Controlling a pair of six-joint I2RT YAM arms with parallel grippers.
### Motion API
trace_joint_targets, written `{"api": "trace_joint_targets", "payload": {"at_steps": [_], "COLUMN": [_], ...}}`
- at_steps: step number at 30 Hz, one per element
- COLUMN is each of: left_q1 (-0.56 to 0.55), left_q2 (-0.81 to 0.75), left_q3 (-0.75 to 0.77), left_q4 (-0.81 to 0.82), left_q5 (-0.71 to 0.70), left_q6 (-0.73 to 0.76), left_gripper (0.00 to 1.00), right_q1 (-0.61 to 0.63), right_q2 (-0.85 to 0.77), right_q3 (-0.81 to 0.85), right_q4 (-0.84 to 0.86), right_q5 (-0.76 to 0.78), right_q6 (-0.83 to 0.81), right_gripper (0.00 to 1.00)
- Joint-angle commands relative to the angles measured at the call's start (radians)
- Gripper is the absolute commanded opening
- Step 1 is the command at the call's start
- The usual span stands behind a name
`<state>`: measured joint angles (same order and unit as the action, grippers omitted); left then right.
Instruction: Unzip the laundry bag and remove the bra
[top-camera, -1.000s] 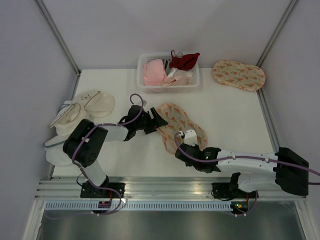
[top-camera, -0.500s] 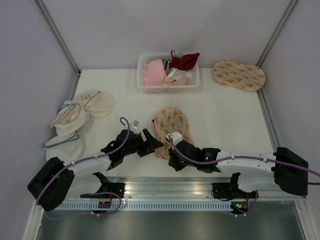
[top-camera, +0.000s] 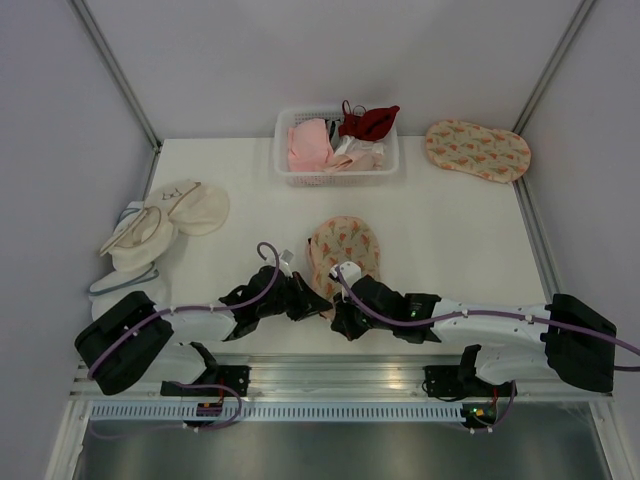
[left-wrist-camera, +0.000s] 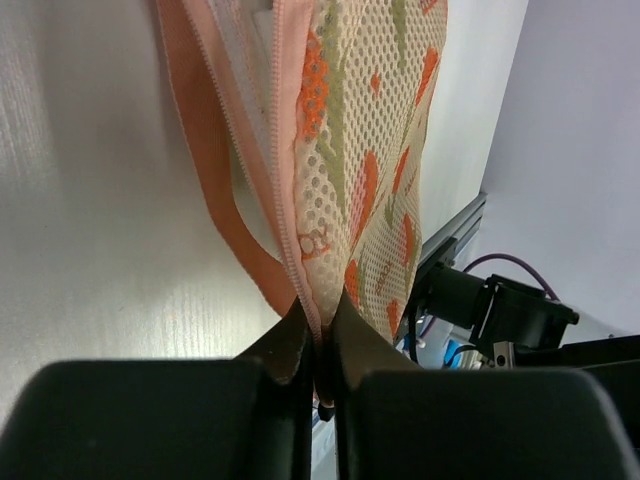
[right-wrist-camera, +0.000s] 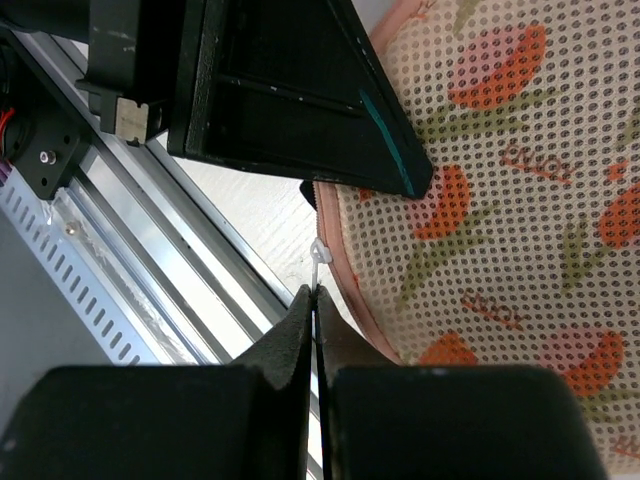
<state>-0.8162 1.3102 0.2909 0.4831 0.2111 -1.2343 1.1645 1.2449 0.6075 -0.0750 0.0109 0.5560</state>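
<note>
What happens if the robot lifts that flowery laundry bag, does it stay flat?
Probably not. The laundry bag is soft mesh that folds where the left gripper pinches its edge, so it would likely droop. Being thin, it is probably light.

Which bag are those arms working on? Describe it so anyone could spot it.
On the white table, look in front of the basket, toward the near edge. The laundry bag lies there, peach with orange flower print, pinched by the left hand and right hand. Its printed twin lies alone at the far right corner; the cream pouches are plain.
</note>
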Motion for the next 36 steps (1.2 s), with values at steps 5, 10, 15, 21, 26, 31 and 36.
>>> {"api": "trace_joint_targets", "payload": {"at_steps": [5,10,15,21,26,31,36], "left_q1": [0.002,0.040,0.052,0.052,0.054,0.054,0.055], "left_q2": [-0.071,-0.094,-0.091,-0.074,-0.088,-0.103,-0.135], "left_q3": [0.068,0.065,0.070,0.088,0.080,0.068,0.065], "left_q4": [-0.110,-0.136,-0.169,-0.242,-0.290,-0.322,-0.347], "left_q5": [-0.130,-0.096,-0.011,0.082,0.137,0.149,0.151], "left_q6": [0.024,0.058,0.127,0.251,0.328,0.371,0.391], "left_gripper": [0.02,0.02,0.02,0.02,0.02,0.02,0.02], "right_q1": [-0.003,-0.003,-0.018,-0.126,-0.213,-0.290,-0.312], "right_q2": [0.004,0.013,-0.015,0.024,0.092,0.172,0.174], "right_q3": [0.006,-0.023,-0.003,0.018,0.038,0.089,0.097], "right_q4": [-0.086,-0.199,-0.339,-0.364,-0.335,-0.336,-0.338], "right_q5": [-0.092,-0.017,0.235,0.363,0.423,0.452,0.461], "right_q6": [-0.030,0.004,0.080,0.067,0.012,-0.016,-0.001], "right_gripper": [0.00,0.00,0.00,0.00,0.00,0.00,0.00]}}
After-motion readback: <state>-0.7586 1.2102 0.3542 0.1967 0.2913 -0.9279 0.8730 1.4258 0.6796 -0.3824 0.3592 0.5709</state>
